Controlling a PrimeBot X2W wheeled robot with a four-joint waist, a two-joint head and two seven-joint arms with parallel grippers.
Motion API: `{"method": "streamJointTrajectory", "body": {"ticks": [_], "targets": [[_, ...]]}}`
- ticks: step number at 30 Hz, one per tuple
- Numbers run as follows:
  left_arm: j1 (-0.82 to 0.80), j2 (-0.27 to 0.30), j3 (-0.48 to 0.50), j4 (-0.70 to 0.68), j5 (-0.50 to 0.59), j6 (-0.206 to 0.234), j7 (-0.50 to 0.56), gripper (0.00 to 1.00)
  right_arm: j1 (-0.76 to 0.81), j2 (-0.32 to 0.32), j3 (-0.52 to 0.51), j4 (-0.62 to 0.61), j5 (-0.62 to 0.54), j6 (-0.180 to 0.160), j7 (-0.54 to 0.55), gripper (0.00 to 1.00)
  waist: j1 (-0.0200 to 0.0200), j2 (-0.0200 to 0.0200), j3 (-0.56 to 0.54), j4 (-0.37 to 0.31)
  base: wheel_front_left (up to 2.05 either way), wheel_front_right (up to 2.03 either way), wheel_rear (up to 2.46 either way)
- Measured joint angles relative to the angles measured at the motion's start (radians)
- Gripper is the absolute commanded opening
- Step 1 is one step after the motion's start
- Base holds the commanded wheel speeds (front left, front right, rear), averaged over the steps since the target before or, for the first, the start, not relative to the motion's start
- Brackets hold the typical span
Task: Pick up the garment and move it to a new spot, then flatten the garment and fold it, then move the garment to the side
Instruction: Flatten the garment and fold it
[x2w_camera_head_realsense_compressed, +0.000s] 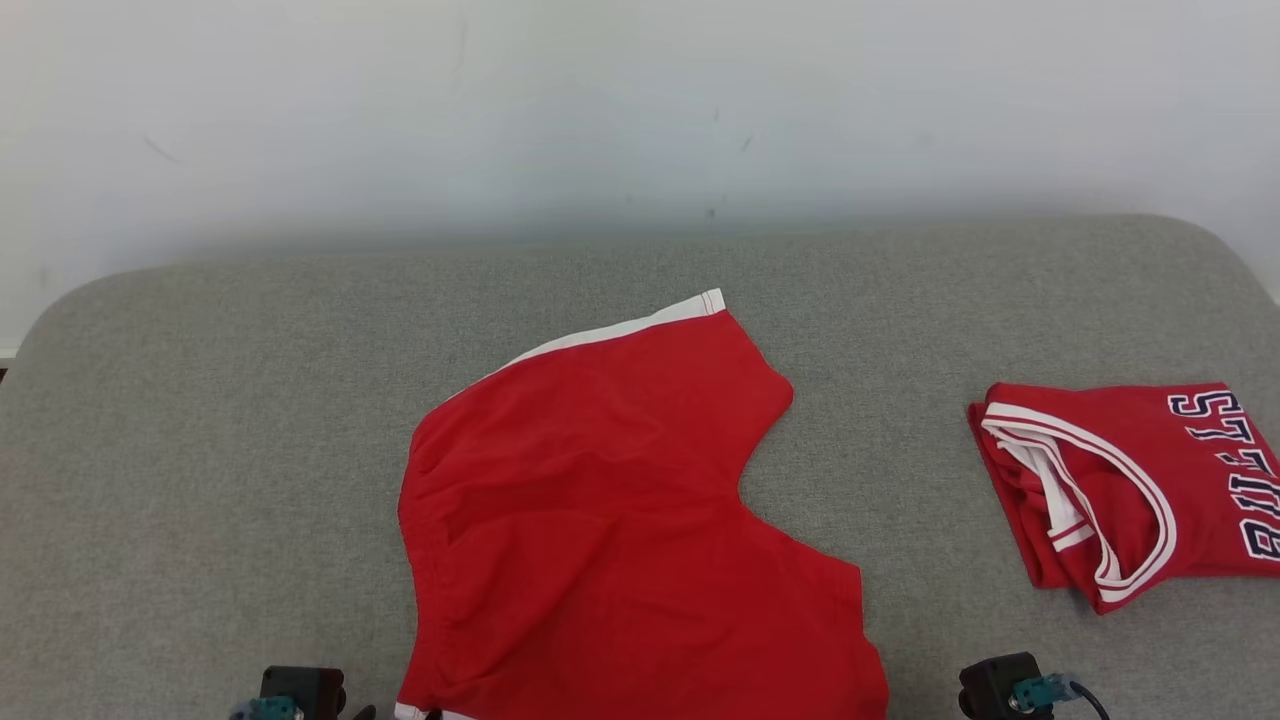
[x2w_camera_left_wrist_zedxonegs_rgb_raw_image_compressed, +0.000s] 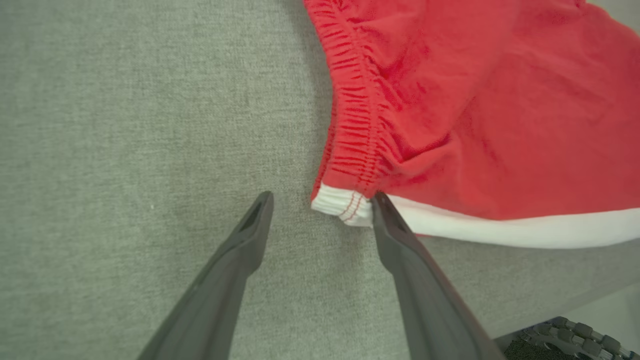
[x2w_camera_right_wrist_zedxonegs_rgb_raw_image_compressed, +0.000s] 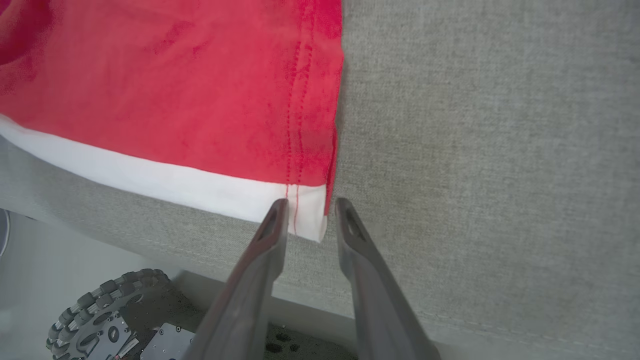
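Note:
The garment (x2w_camera_head_realsense_compressed: 620, 500) is a pair of red shorts with white trim, spread on the grey padded surface (x2w_camera_head_realsense_compressed: 200, 420) with its near edge at the bottom of the head view. My left gripper (x2w_camera_left_wrist_zedxonegs_rgb_raw_image_compressed: 322, 200) stands open at the waistband's white corner (x2w_camera_left_wrist_zedxonegs_rgb_raw_image_compressed: 340, 205), one finger touching the trim and the other on bare surface. My right gripper (x2w_camera_right_wrist_zedxonegs_rgb_raw_image_compressed: 311, 205) has its jaws narrowed on either side of the white hem corner (x2w_camera_right_wrist_zedxonegs_rgb_raw_image_compressed: 307, 210) of the garment (x2w_camera_right_wrist_zedxonegs_rgb_raw_image_compressed: 175, 90). A small gap still shows between its fingers (x2w_camera_right_wrist_zedxonegs_rgb_raw_image_compressed: 272, 225) and the cloth.
A folded red jersey (x2w_camera_head_realsense_compressed: 1120, 490) with white trim and lettering lies at the right of the surface. The surface's front edge (x2w_camera_right_wrist_zedxonegs_rgb_raw_image_compressed: 150, 240) runs just below both grippers, with the robot's wheeled base (x2w_camera_right_wrist_zedxonegs_rgb_raw_image_compressed: 100, 310) beneath it. A pale wall rises behind.

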Motion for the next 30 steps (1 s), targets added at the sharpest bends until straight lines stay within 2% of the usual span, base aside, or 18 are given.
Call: {"method": "streamJointTrajectory", "body": {"ticks": [6, 9, 11, 12, 14, 16, 17, 18, 19, 20, 21, 22, 23, 24, 30], "targets": [[-0.012, -0.003, -0.002, 0.015, -0.001, -0.002, 0.007, 1.00, -0.008, 0.008, 0.008, 0.023, -0.007, -0.005, 0.014, 0.49, 0.0000, 0.0000, 0.010, 0.007, 0.00, 0.00, 0.00], [-0.016, -0.003, -0.002, 0.016, -0.001, -0.008, 0.007, 1.00, -0.010, 0.011, 0.010, 0.028, -0.007, -0.008, 0.021, 0.58, 0.0000, 0.0000, 0.011, 0.009, 0.00, 0.00, 0.00], [-0.016, -0.003, -0.001, 0.019, -0.002, -0.008, 0.007, 1.00, -0.016, 0.011, 0.012, 0.034, -0.007, -0.009, 0.022, 0.55, 0.0000, 0.0001, 0.013, 0.011, 0.00, 0.00, 0.00], [-0.016, -0.003, 0.000, 0.021, -0.004, -0.008, 0.007, 1.00, -0.020, 0.012, 0.013, 0.037, -0.007, -0.009, 0.023, 0.50, 0.0000, 0.0000, 0.013, 0.012, 0.00, 0.00, 0.00], [-0.016, -0.003, 0.001, 0.023, -0.006, -0.008, 0.007, 1.00, -0.023, 0.016, 0.018, 0.041, -0.007, -0.009, 0.030, 0.49, 0.0000, 0.0000, 0.014, 0.013, 0.00, 0.00, 0.00], [-0.017, -0.003, 0.001, 0.023, -0.007, -0.010, 0.007, 0.76, -0.023, 0.020, 0.022, 0.046, -0.007, -0.009, 0.031, 0.46, 0.0000, 0.0000, 0.015, 0.015, 0.00, 0.00, 0.00], [-0.018, -0.003, 0.001, 0.023, -0.007, -0.010, 0.007, 0.49, -0.023, 0.021, 0.024, 0.048, -0.007, -0.009, 0.031, 0.45, 0.0000, 0.0000, 0.015, 0.015, 0.00, 0.00, 0.00], [-0.019, -0.003, 0.001, 0.023, -0.008, -0.014, 0.006, 0.42, -0.023, 0.021, 0.024, 0.050, -0.008, -0.009, 0.031, 0.42, 0.0000, 0.0000, 0.016, 0.016, 0.00, 0.00, 0.00], [-0.020, -0.003, 0.001, 0.023, -0.009, -0.018, 0.006, 0.28, -0.023, 0.022, 0.025, 0.051, -0.008, -0.009, 0.031, 0.31, 0.0000, 0.0000, 0.016, 0.017, 0.00, 0.00, 0.00], [-0.020, -0.004, 0.001, 0.023, -0.010, -0.018, 0.006, 0.18, -0.023, 0.022, 0.025, 0.053, -0.008, -0.009, 0.032, 0.29, -0.0002, 0.0000, 0.017, 0.017, 0.00, 0.00, 0.00], [-0.020, -0.004, 0.000, 0.023, -0.010, -0.019, 0.006, 0.18, -0.023, 0.023, 0.026, 0.055, -0.008, -0.009, 0.032, 0.29, -0.0002, 0.0000, 0.017, 0.017, 0.00, 0.00, 0.00], [-0.020, -0.004, -0.001, 0.023, -0.011, -0.019, 0.005, 0.00, -0.023, 0.024, 0.028, 0.055, -0.008, -0.009, 0.032, 0.14, -0.0002, 0.0000, 0.018, 0.018, 0.00, 0.00, 0.00], [-0.020, -0.004, -0.002, 0.023, -0.011, -0.025, 0.000, 0.00, -0.024, 0.024, 0.029, 0.056, -0.009, -0.009, 0.031, 0.02, -0.0002, 0.0000, 0.018, 0.018, 0.00, 0.00, 0.00], [-0.020, -0.005, -0.003, 0.022, -0.012, -0.026, -0.002, 0.00, -0.026, 0.026, 0.031, 0.056, -0.011, -0.009, 0.031, 0.00, -0.0002, 0.0000, 0.019, 0.019, 0.00, 0.00, 0.00], [-0.020, -0.011, -0.001, 0.016, -0.017, -0.035, -0.019, 0.00, -0.027, 0.027, 0.016, 0.043, -0.010, -0.008, 0.020, 0.00, -0.0002, 0.0001, 0.022, 0.021, 0.00, 0.00, 0.00]]}}
